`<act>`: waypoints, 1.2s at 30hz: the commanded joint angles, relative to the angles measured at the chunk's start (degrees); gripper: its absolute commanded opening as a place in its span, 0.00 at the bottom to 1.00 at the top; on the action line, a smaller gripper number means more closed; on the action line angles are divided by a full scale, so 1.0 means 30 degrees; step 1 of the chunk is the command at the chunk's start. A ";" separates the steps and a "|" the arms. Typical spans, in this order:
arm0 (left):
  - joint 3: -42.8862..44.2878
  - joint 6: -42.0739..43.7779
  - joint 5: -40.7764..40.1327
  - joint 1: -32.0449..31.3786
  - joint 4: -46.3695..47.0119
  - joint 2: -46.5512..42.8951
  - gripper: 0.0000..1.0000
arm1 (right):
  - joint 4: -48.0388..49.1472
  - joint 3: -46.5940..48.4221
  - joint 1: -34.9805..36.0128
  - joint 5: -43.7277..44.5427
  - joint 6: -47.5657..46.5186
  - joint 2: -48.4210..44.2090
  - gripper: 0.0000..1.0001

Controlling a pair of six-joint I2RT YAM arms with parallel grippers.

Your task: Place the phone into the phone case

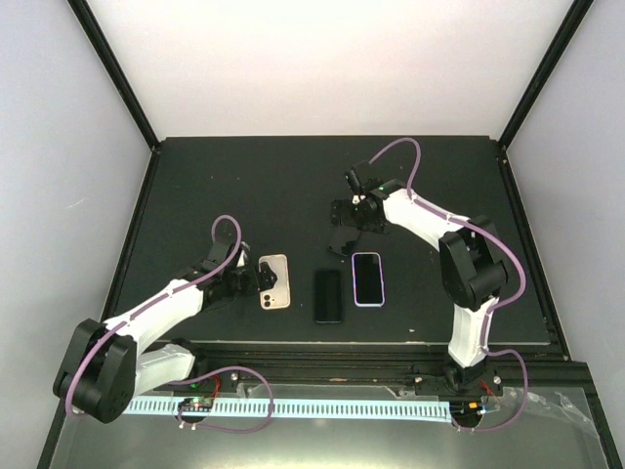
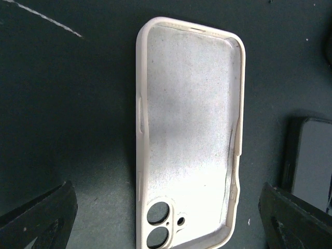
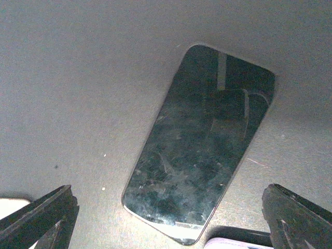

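1. Left gripper (image 1: pixel 248 282) hangs with its jaws spread wide and nothing held. In its wrist view the two dark fingers (image 2: pixel 44 218) stand on either side of the case, clear of its walls.
2. A cream, soft-walled rectangular phone case (image 1: pixel 273 282) lies flat on the dark matte table (image 1: pixel 244 186), hollow side up and with nothing in it. Its round camera cut-outs are at the end nearest the left gripper.
3. Just beside the case, apart from it, lies a black glass-fronted slab phone (image 1: pixel 328 295), flat and face up, not in the case.
4. Right gripper (image 1: pixel 342 237) is also spread wide and holds nothing. It hovers above the table near another black phone, which fills the middle of its wrist view.
5. On the other side of the first black phone, close but apart, lies a third dark-screened phone with a lilac rim (image 1: pixel 367 278).
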 commanded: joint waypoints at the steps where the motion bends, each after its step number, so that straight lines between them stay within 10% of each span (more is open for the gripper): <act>1: -0.0108 0.0284 0.0751 0.0134 0.1711 0.0614 0.97 | -0.0172 0.0193 0.0490 0.3358 0.2839 0.0012 0.98; 36: -0.2458 -0.1849 0.5970 0.0023 0.5779 0.0571 0.96 | -0.3680 0.4785 0.2305 0.6767 0.4809 0.6420 0.85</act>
